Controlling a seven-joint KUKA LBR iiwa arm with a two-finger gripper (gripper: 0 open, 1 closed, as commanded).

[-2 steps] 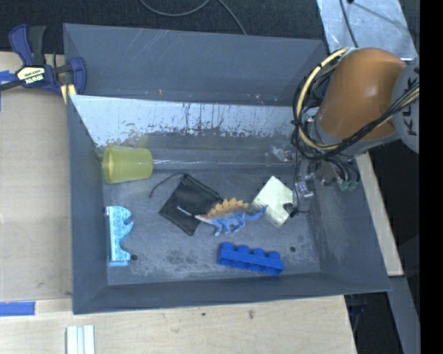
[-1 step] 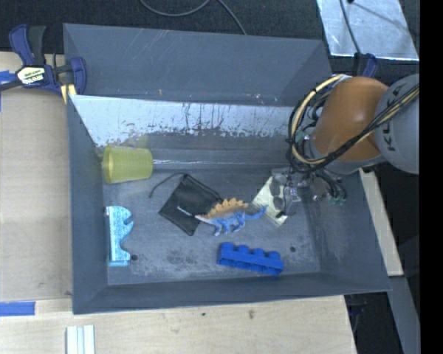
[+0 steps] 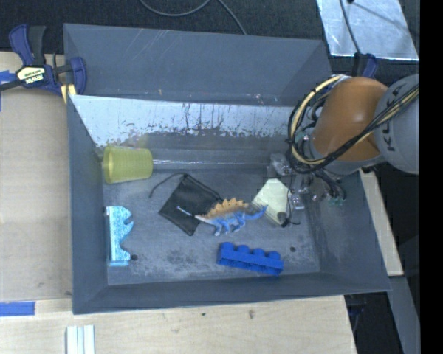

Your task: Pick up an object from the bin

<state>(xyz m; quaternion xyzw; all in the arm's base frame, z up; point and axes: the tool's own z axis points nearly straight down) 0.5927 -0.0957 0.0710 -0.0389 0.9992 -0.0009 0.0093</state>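
End effector (image 3: 294, 201): low at the right of the bin (image 3: 199, 61); how far open cannot be told.
Contact: against a pale cream lump (image 3: 270, 195).
Nearest neighbour: blue toy dinosaur (image 3: 232, 216).

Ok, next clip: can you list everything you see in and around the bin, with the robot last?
cup: one, yellow, on its side, far left of the floor
pouch: one, black, middle of the floor
toy dinosaur: one, blue with an orange back, right of the pouch
soft lump: one, cream, right side, next to the gripper
building brick: one, blue, near wall, right of centre
notched block: one, light blue, near left corner
bin: one, grey
arm: one, grey with an orange cover, from the right
gripper: one, dark, down by the cream lump
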